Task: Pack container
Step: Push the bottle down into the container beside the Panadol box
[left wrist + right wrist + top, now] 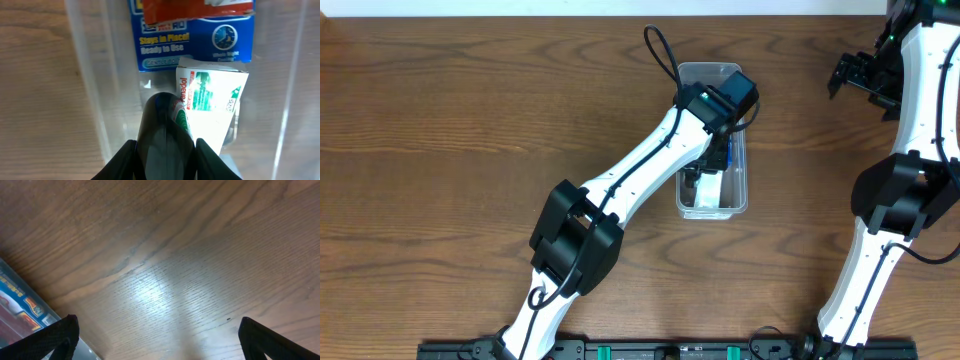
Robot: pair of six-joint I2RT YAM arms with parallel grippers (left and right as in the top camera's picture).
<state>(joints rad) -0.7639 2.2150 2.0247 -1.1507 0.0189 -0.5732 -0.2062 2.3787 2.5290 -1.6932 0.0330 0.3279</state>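
I see my two arms are built alike: the left arm (640, 165) and the right arm (923, 70) have smooth white links joined by chunky black joint housings (575, 238). A thin black cable (660, 52) loops off the left wrist block toward eleven o'clock. A small green light (888, 40) glows on the right wrist. At six o'clock a black base rail (650, 350) carries green tabs. The left tool (165, 112) holds a glossy black, rounded thing. The right tool (159, 320) has matte, rough-textured black fingers (272, 342).
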